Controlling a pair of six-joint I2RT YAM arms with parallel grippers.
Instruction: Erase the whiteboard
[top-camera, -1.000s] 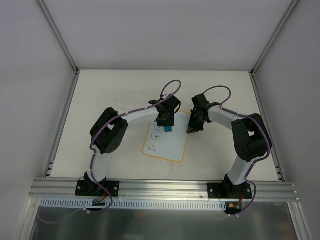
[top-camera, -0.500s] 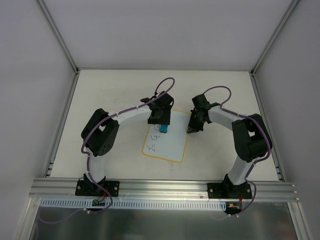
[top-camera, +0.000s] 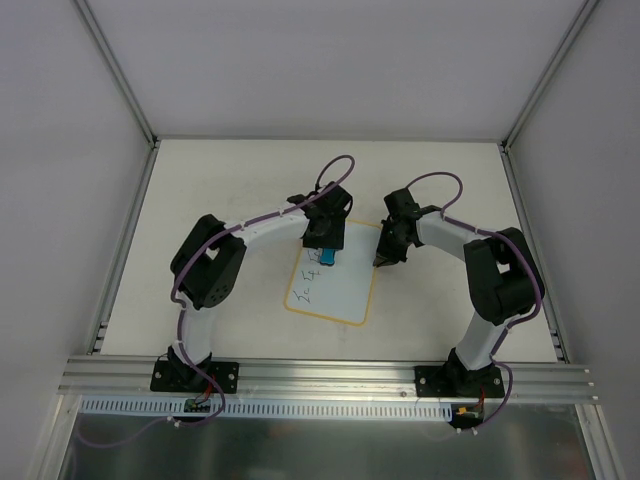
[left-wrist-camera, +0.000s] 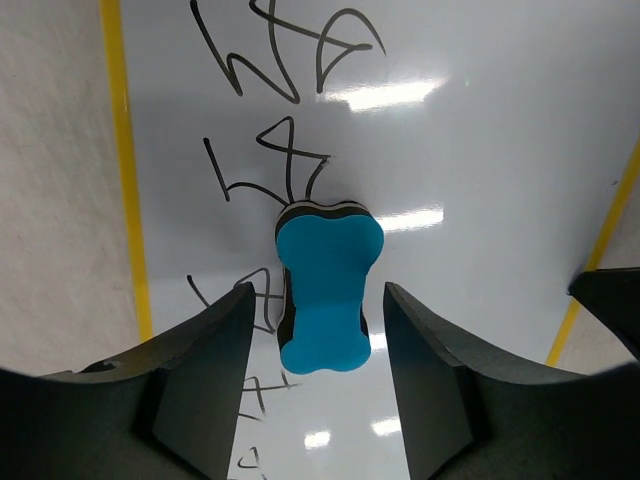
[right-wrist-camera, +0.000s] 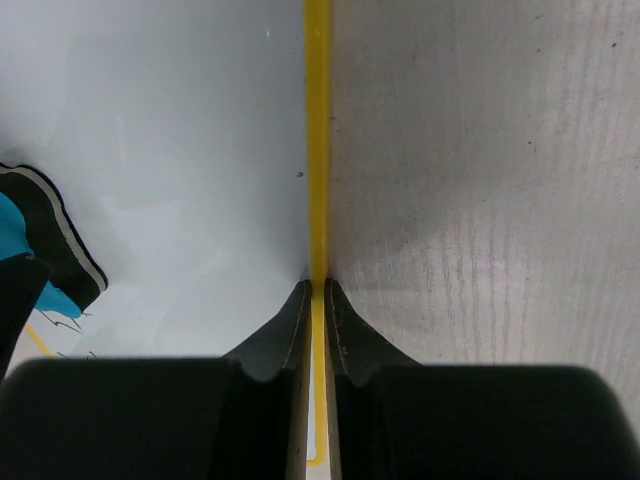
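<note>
The whiteboard (top-camera: 338, 290), white with a yellow border, lies flat between the arms. Dark scribbles (top-camera: 312, 282) run along its left side and show clearly in the left wrist view (left-wrist-camera: 270, 60). A small blue eraser (top-camera: 326, 257) rests on the board's upper left part. My left gripper (top-camera: 324, 243) hovers over it with its jaws open. In the left wrist view the eraser (left-wrist-camera: 328, 290) lies between the fingers with a gap on each side. My right gripper (top-camera: 383, 260) is shut on the board's yellow right edge (right-wrist-camera: 318, 150).
The off-white tabletop (top-camera: 220, 190) surrounds the board, with metal frame rails along the left (top-camera: 125, 250) and right (top-camera: 530, 250) sides. An aluminium rail (top-camera: 330, 375) carries the arm bases at the near edge. White walls enclose the back.
My left gripper and the eraser shifted left across the board's upper part, and the gripper is still moving. The left elbow swung. The right arm has not moved.
</note>
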